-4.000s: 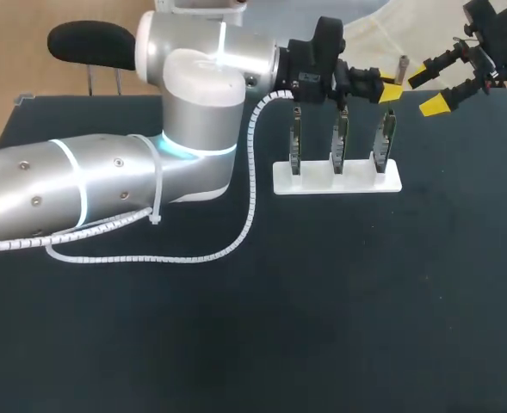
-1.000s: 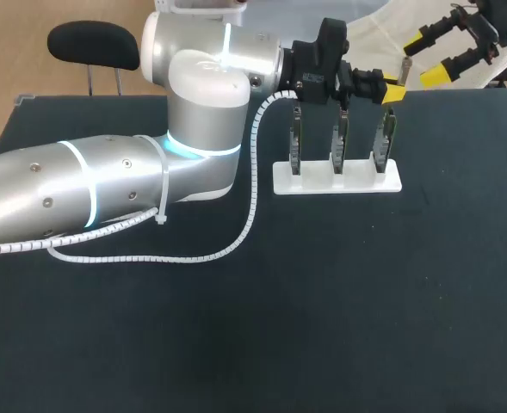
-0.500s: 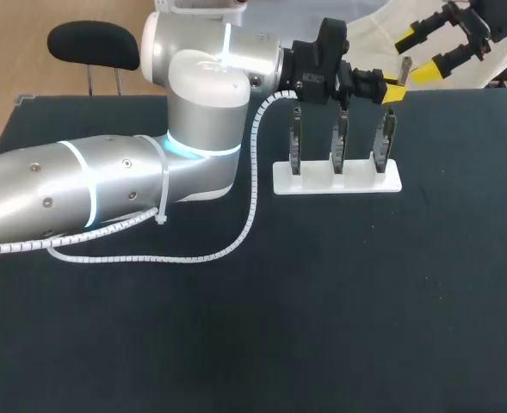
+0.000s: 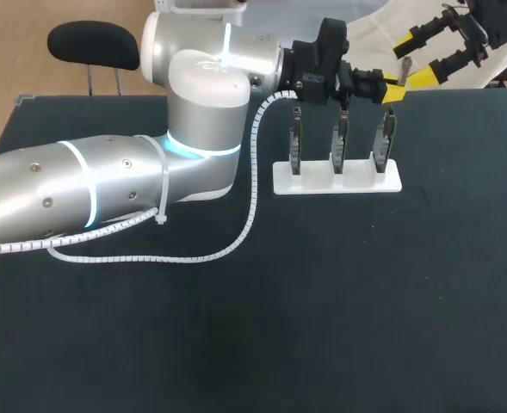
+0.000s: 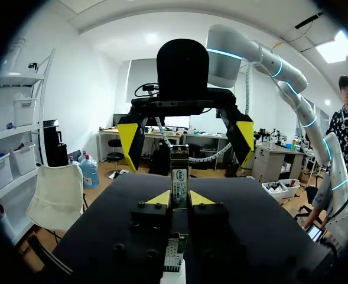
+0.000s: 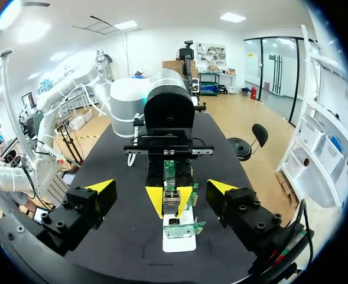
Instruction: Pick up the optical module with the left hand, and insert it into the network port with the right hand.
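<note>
- Left gripper (image 4: 393, 92) pinches the optical module (image 4: 403, 64) between its two yellow tips; it hangs just above the right end of the white stand (image 4: 337, 179)
- From the left wrist view, the optical module (image 5: 179, 177) stands upright between the fingers of the left gripper (image 5: 180, 199), with its long axis vertical and its free end up, well past the tips
- From the head view, the module is a thin grey bar that rises from the yellow tips toward the far edge of the dark table (image 4: 322, 301)
- Right gripper (image 4: 412, 58) is at the far right corner with its fingers spread wide, and it holds nothing; the free end of the module is near the gap between these fingers, but I cannot tell if it touches them
- From the right wrist view, the right gripper (image 6: 161, 188) faces the left gripper (image 6: 170, 199), and the module (image 6: 171, 196) is seen almost end-on
- Three upright boards (image 4: 339, 144) stand in a row in the white stand, below the module
</note>
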